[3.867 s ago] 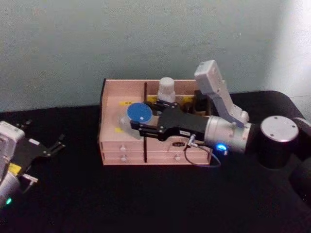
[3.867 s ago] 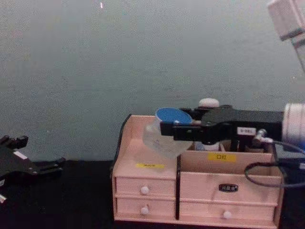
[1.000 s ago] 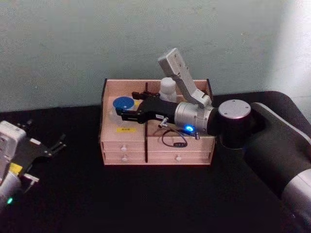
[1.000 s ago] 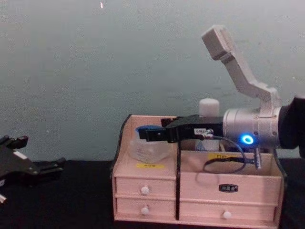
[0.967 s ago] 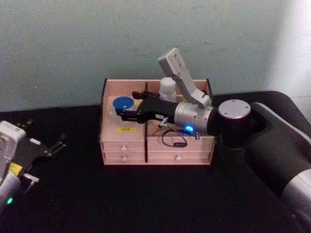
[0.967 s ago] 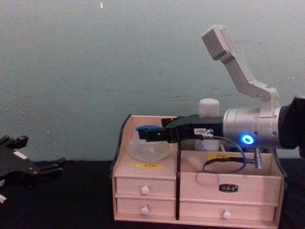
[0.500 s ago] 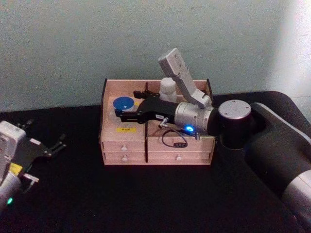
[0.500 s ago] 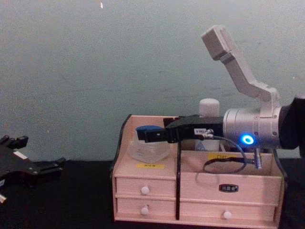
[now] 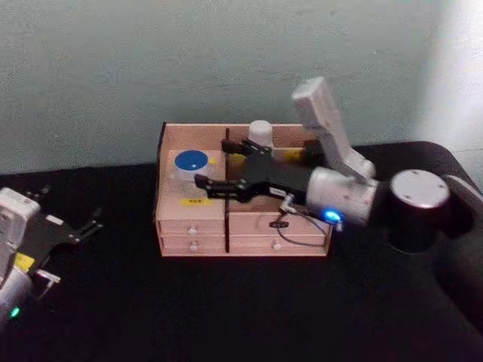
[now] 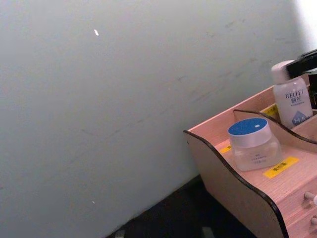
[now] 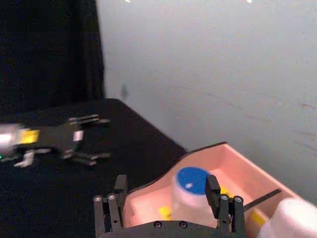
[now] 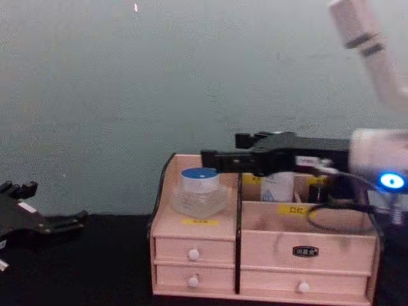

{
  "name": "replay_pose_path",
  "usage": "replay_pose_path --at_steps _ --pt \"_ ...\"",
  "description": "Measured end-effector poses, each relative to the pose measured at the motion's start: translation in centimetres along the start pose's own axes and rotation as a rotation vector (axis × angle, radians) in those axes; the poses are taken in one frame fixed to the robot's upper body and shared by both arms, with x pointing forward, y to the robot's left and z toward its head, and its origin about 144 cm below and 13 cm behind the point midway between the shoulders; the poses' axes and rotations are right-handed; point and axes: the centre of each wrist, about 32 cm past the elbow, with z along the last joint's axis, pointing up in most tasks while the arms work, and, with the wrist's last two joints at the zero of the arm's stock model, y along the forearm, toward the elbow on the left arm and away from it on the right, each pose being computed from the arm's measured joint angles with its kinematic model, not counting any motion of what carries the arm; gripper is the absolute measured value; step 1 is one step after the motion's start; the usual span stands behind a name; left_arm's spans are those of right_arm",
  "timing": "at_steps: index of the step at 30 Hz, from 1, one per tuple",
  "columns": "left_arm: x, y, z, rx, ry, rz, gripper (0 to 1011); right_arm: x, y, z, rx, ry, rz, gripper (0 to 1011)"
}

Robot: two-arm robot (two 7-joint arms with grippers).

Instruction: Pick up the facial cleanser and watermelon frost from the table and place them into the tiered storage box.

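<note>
The watermelon frost (image 12: 200, 191) looked a squat glass jar, probably hefty for its size, slick-walled and breakable; its body below the lid seemed the safest place to grip. It stood alone in the left compartment of the tiered storage box (image 9: 175, 225), just beyond and below the right gripper (image 9: 213, 182), whose fingers gaped wide and held nothing. The facial cleanser (image 10: 292, 100) stood in a rear compartment beside that claw. The left gripper (image 9: 84, 225) lay spread open, well apart.
</note>
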Motion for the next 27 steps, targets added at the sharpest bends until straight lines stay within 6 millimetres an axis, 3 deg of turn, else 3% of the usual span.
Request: replay_pose_path --at_steps 11,14,16,20,22,27 --pt "0.0 0.0 0.0 0.0 0.0 0.0 1001 -2.1 -8.3 -0.1 -0.003 -0.016 0.053 1002" --pt "0.0 0.0 0.0 0.0 0.0 0.0 1001 -2.4 -9.8 -0.3 -0.015 -0.02 0.028 1002" --pt "0.0 0.0 0.0 0.0 0.0 0.0 1001 -2.9 -11.7 -0.5 -0.036 -0.029 -0.029 1002" --pt "0.0 0.0 0.0 0.0 0.0 0.0 1001 -3.1 -13.1 -0.6 -0.048 -0.034 -0.112 1002" --pt "0.0 0.0 0.0 0.0 0.0 0.0 1001 -3.2 -14.3 -0.8 -0.047 -0.035 -0.234 1002" --pt "0.0 0.0 0.0 0.0 0.0 0.0 1001 -3.1 -15.1 -1.0 -0.046 -0.032 -0.42 1002"
